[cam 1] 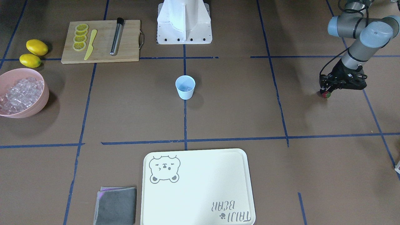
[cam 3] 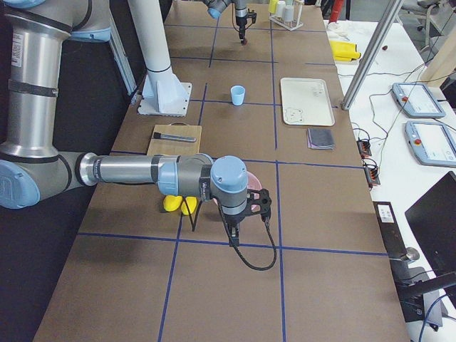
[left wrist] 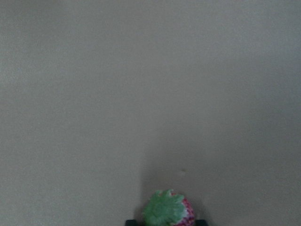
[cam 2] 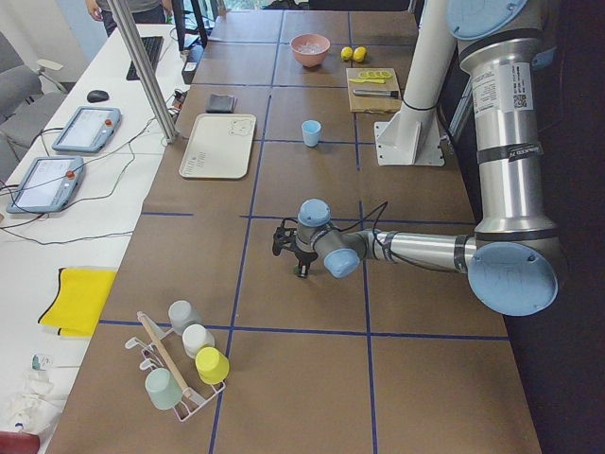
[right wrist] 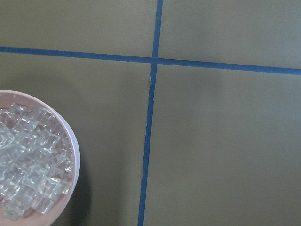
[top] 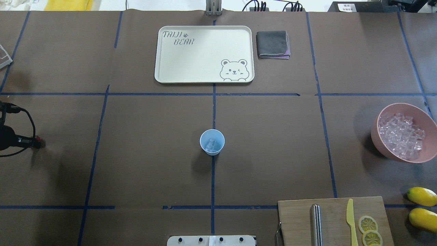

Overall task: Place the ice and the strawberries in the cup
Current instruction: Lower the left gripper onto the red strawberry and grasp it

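The pale blue cup (cam 1: 185, 87) stands upright at the table's middle, also in the overhead view (top: 212, 142), with a few clear ice cubes (top: 211, 145) inside. More ice (cam 1: 20, 93) fills the pink bowl (cam 1: 42, 103), also seen in the right wrist view (right wrist: 28, 160). My left gripper (cam 1: 326, 93) is far off to the cup's side, closing on the small red strawberry (cam 1: 327, 95), just above the table; its green cap shows in the left wrist view (left wrist: 168, 209). My right gripper (cam 3: 234, 239) shows only in the exterior right view, near the bowl; I cannot tell its state.
A cream tray (top: 164, 68) and a grey cloth (top: 273, 44) lie at the far side. A cutting board (cam 1: 125, 47) holds lemon slices (cam 1: 80, 37), a yellow knife (cam 1: 90, 44) and a metal rod (cam 1: 117, 37). Two lemons (cam 1: 37, 47) lie beside the bowl.
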Available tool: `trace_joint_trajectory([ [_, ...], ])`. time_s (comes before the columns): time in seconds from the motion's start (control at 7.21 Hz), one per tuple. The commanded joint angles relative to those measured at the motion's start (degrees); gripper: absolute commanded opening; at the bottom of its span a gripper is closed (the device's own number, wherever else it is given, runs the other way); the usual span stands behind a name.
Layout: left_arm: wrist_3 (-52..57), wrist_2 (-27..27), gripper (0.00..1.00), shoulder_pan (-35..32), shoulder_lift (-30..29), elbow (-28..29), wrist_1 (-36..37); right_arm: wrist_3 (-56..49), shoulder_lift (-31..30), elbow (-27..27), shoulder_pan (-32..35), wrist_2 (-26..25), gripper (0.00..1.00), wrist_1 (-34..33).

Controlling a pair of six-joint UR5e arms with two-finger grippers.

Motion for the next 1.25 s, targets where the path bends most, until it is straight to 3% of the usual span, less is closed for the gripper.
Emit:
trace_joint_trajectory([
  [0.0,0.01,-4.02,0.0,-1.08,0.02,-1.84,0.41,-0.01,0.03,0.09,-0.02,0.0,1.0,0.01],
  [0.28,0.01,-7.37,0.0,-3.02,-0.33,-5.08,2.24,-0.01,0.03,0.09,0.07,0.0,1.0,0.01],
  [0.55,0.01,-7.39,0.0,-3.46,-2.95,-14.19,15.89,-0.01,-0.06,0.09,0.07,-0.09,1.0,-0.08],
  [1.11,-0.86,-7.04,0.0,-3.02,-21.81,-21.69,41.99,-0.01,-0.15,0.09,-0.02,-0.18,1.0,0.01],
])
